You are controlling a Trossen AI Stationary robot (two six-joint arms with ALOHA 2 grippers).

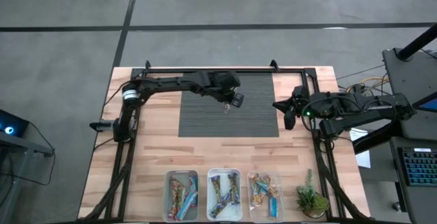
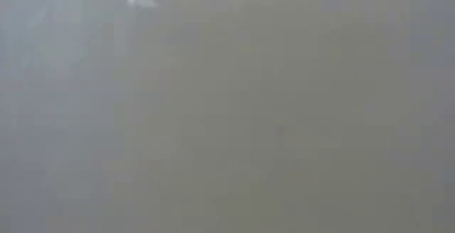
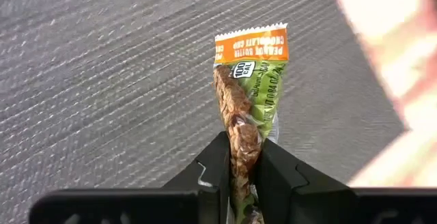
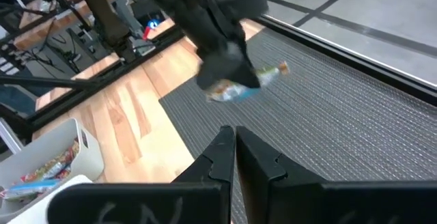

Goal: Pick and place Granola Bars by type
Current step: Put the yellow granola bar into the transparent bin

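My left gripper (image 3: 244, 149) hangs over the dark ribbed mat (image 1: 205, 118) at the table's far middle, shut on one of the Granola Bars (image 3: 249, 80), which has an orange and green wrapper. The same bar (image 4: 272, 72) shows under that gripper in the right wrist view. Other Granola Bars (image 1: 224, 195) lie in three clear bins at the near edge. My right gripper (image 4: 234, 142) waits shut and empty at the mat's right edge (image 1: 288, 109). The low view shows only a grey haze. My left gripper pinches the bar between its two fingers at the bar's nearer half (image 3: 244, 157), slanting down from above. The bar runs along the fingers, and its orange end (image 3: 251, 43) sticks out past the fingertips. It hangs clear of the mat.
Three clear bins (image 1: 182, 177), (image 1: 224, 174), (image 1: 264, 176) stand in a row at the near edge, with a small potted plant (image 1: 312, 200) to their right. A black frame rail (image 1: 225, 68) runs along the far edge. Bare wood lies between the mat and the bins.
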